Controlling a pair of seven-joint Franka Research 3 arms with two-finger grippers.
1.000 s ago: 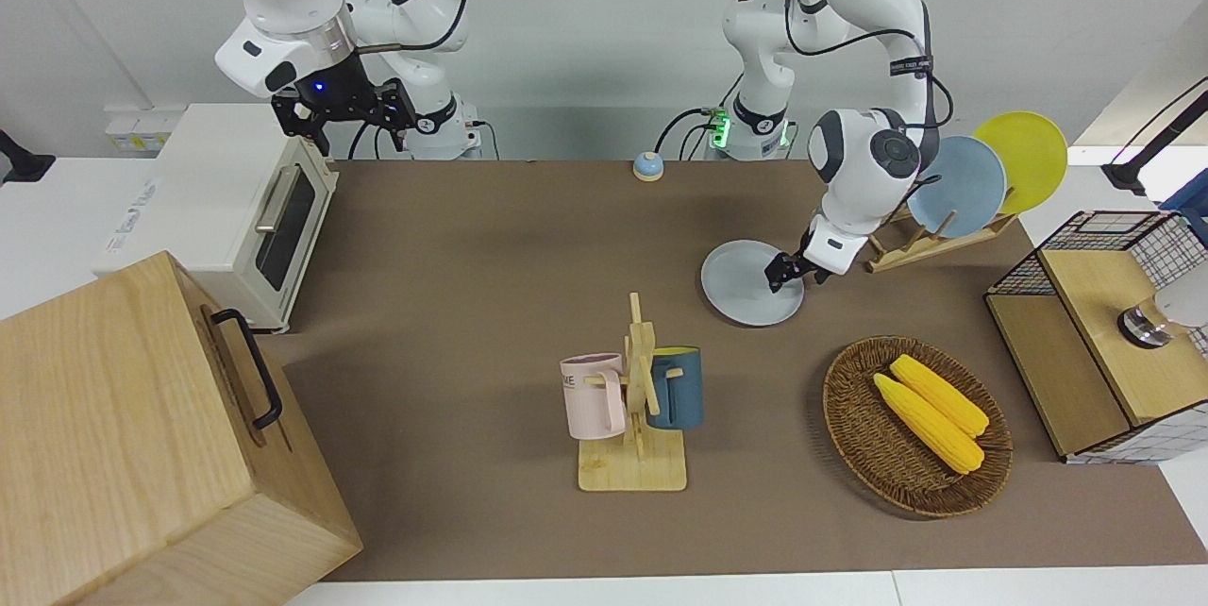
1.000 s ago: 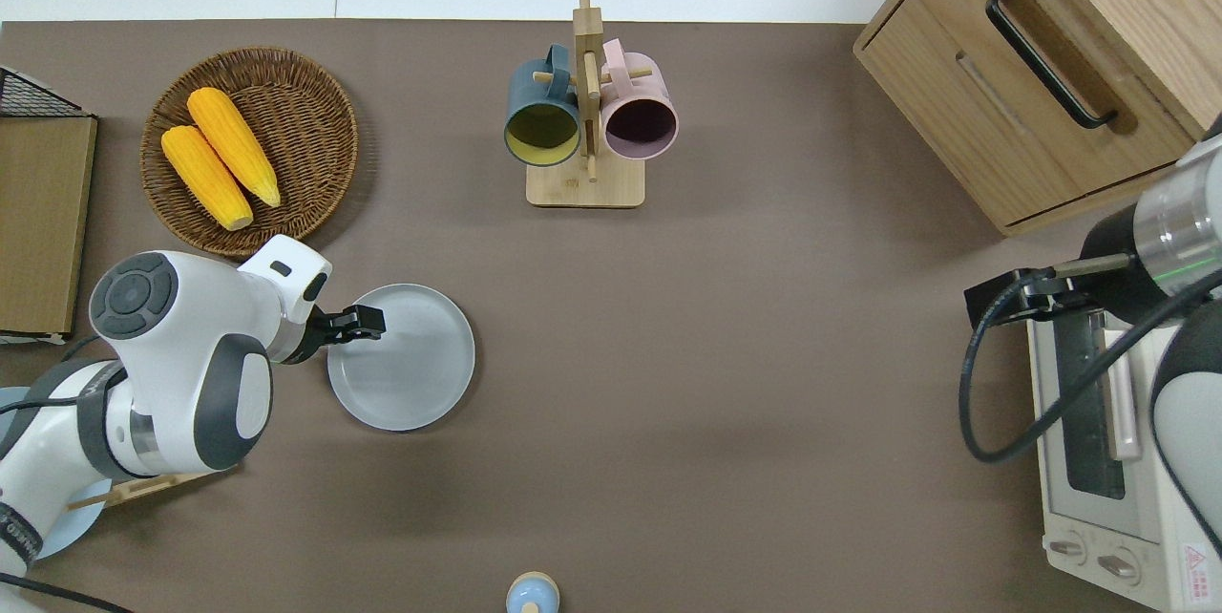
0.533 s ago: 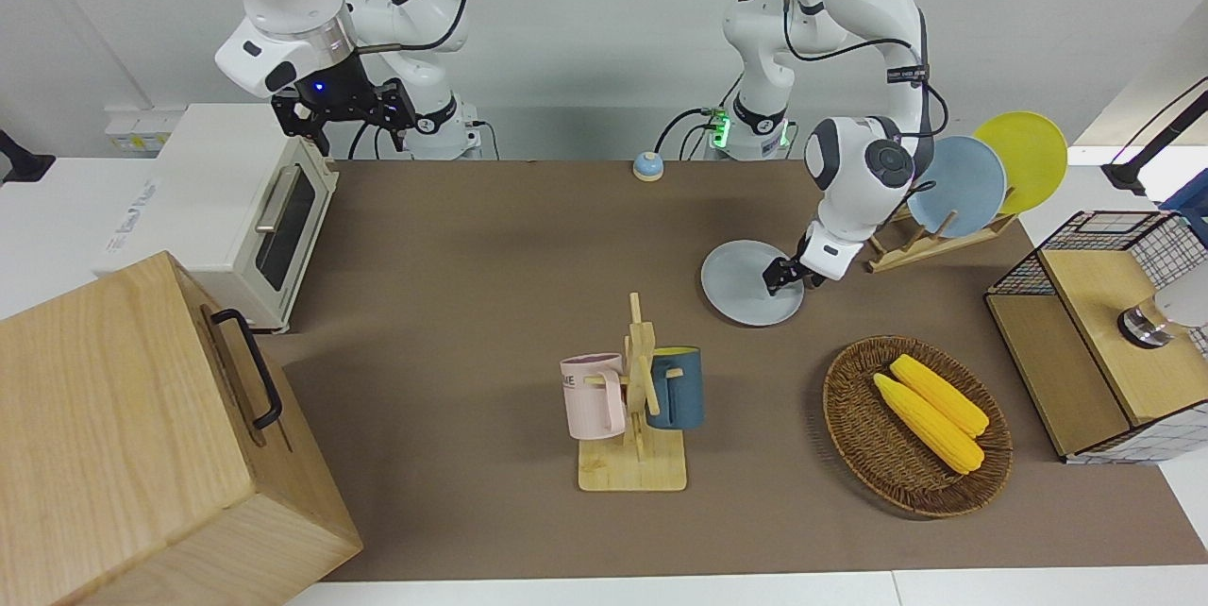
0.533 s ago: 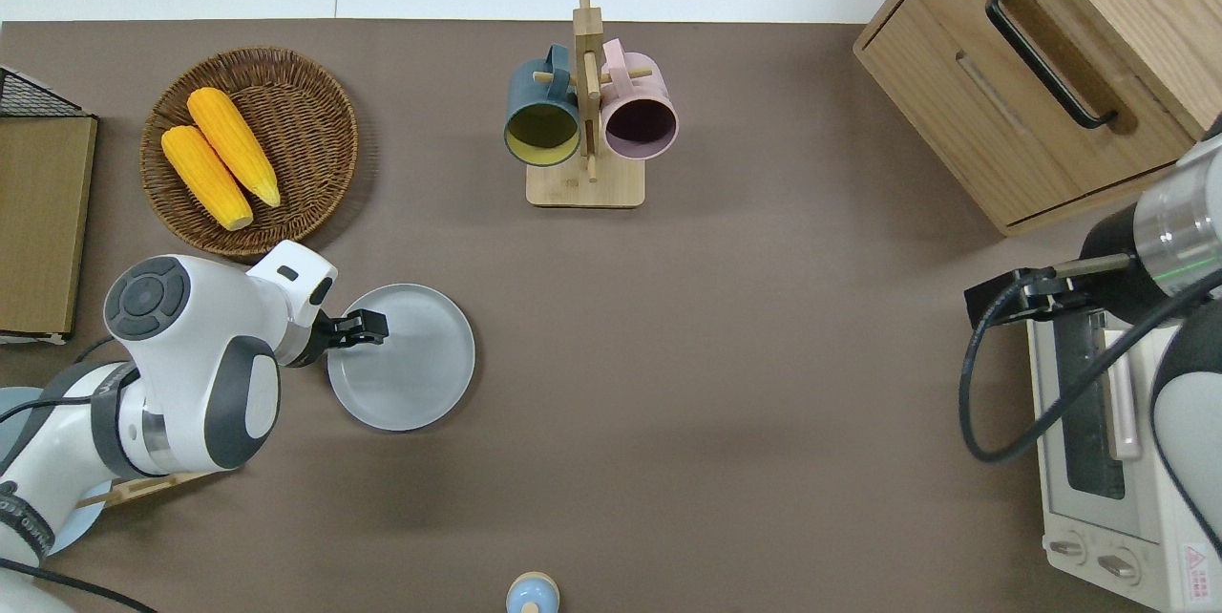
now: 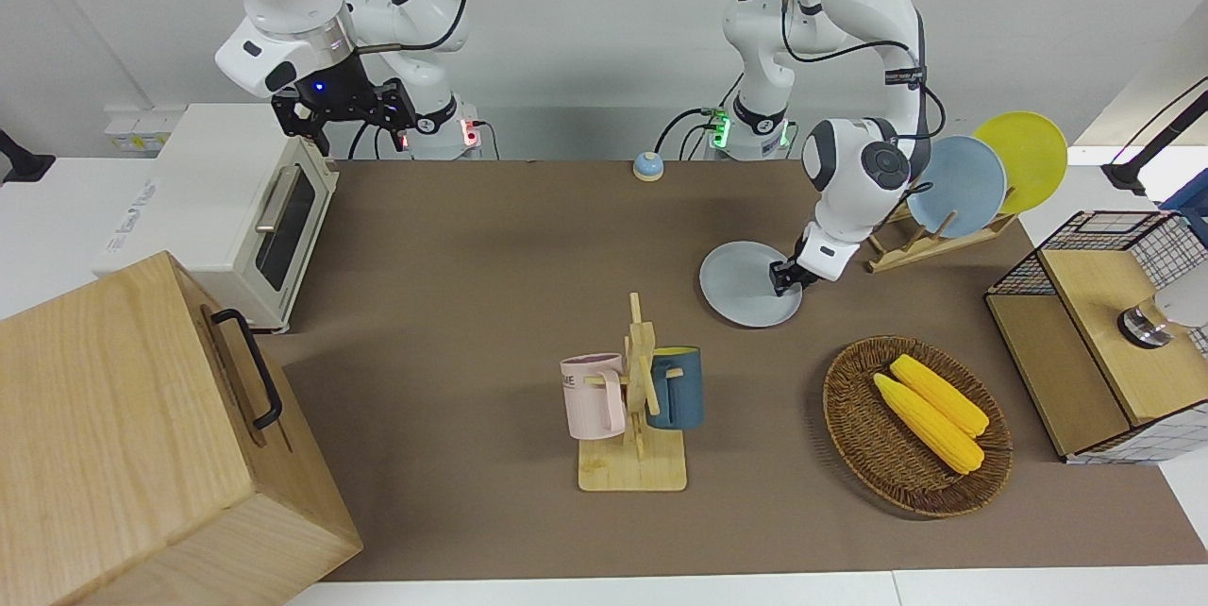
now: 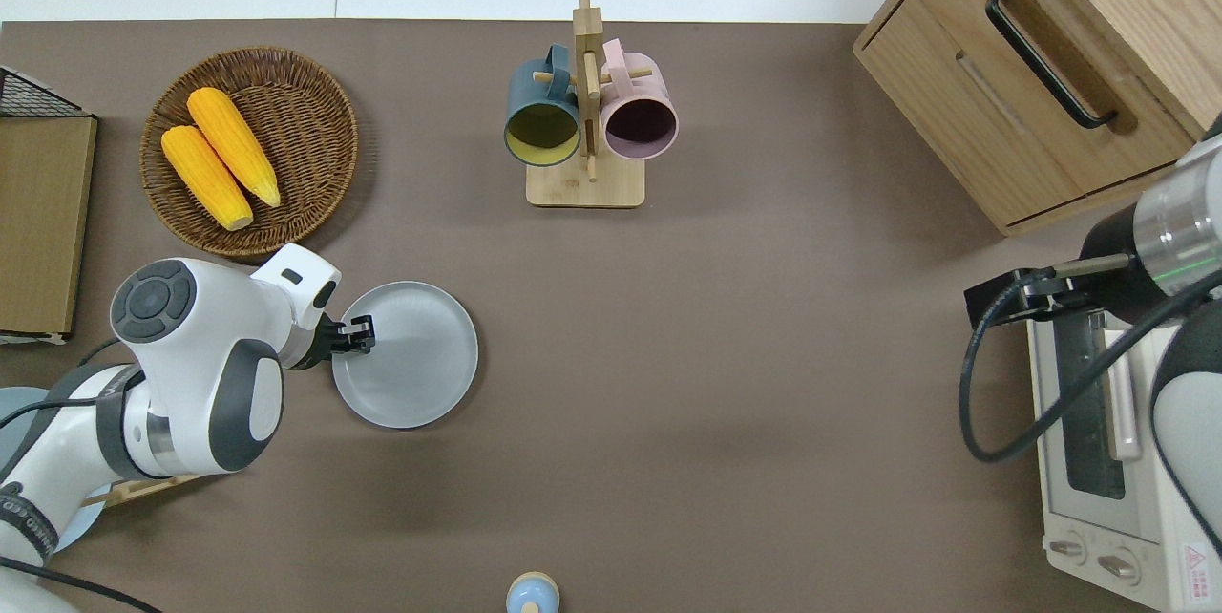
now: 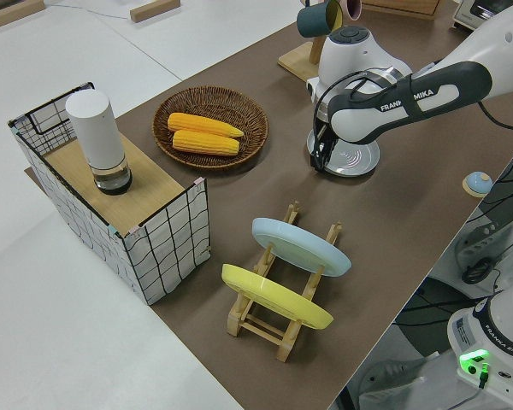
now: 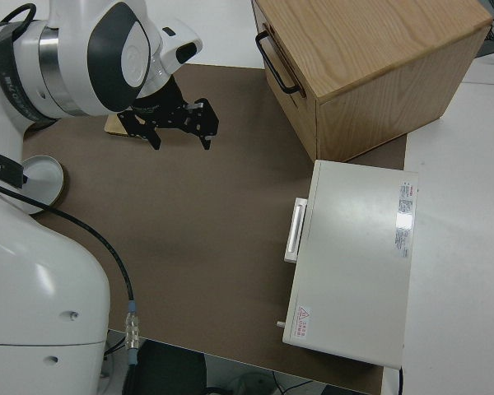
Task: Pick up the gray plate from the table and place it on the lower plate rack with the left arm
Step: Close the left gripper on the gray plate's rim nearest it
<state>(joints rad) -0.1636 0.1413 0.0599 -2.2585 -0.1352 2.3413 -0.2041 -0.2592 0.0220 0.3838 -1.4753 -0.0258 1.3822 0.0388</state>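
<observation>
The gray plate [image 5: 746,290] [image 6: 410,360] [image 7: 356,159] lies flat on the table [image 5: 472,304]. My left gripper [image 5: 781,277] [image 6: 357,335] [image 7: 320,161] is down at the plate's rim on the side toward the left arm's end of the table, closing on that rim. The lower plate rack [image 5: 930,243] [image 7: 278,318] stands nearer to the robots toward the left arm's end. A light blue plate [image 5: 963,186] [image 7: 301,246] and a yellow plate [image 5: 1024,158] [image 7: 278,297] stand in it. The right arm is parked, its gripper [image 5: 344,115] [image 8: 177,125] open.
A wicker basket [image 5: 854,436] with two corn cobs lies farther from the robots than the plate. A wooden mug stand [image 5: 634,398] holds two mugs mid-table. A wire shelf [image 5: 1095,332], a toaster oven [image 5: 236,210], a wooden drawer box [image 5: 142,436] and a small bell [image 5: 647,166] stand around.
My left gripper has lowered onto the gray plate's rim and is closing there. The plate has shifted slightly toward the right arm's end. The right arm has not moved.
</observation>
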